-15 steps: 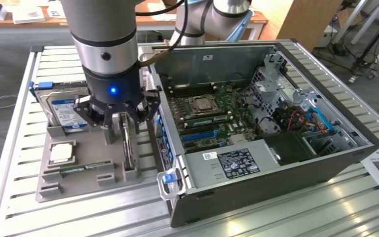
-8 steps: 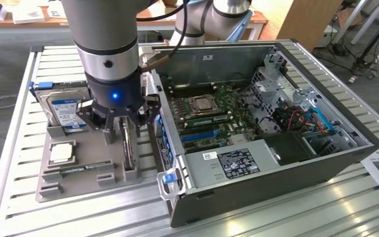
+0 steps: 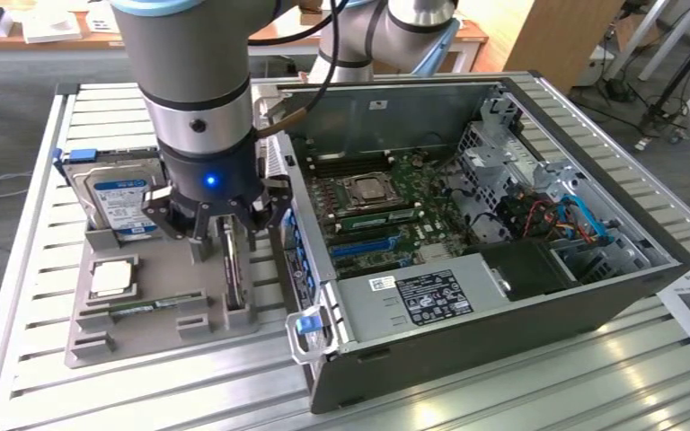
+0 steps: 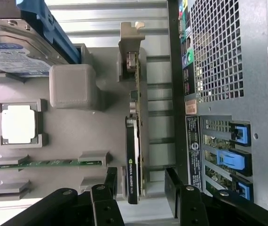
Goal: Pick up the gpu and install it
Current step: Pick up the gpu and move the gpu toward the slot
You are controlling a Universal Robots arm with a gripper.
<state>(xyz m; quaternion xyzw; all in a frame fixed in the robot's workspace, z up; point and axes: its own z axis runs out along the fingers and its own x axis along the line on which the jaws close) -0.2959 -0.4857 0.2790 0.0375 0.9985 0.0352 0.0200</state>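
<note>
The thin, dark gpu card with its silver end bracket (image 4: 133, 155) stands on edge in a slot of the grey plastic holder tray (image 4: 68, 127), on the side nearest the open black computer case (image 3: 501, 305). This leaves its flat faces free for a pinch from above. The black gripper (image 4: 141, 176) hangs over that slot with its jaws wide apart, one finger on each side of the card and nothing clamped.

Further across the tray are a silver hard drive with a blue label (image 3: 123, 202), a square processor chip (image 3: 111, 278) and a narrow green memory stick (image 3: 141, 308). The case wall rises just beside the tray, so the outer finger probably has little room.
</note>
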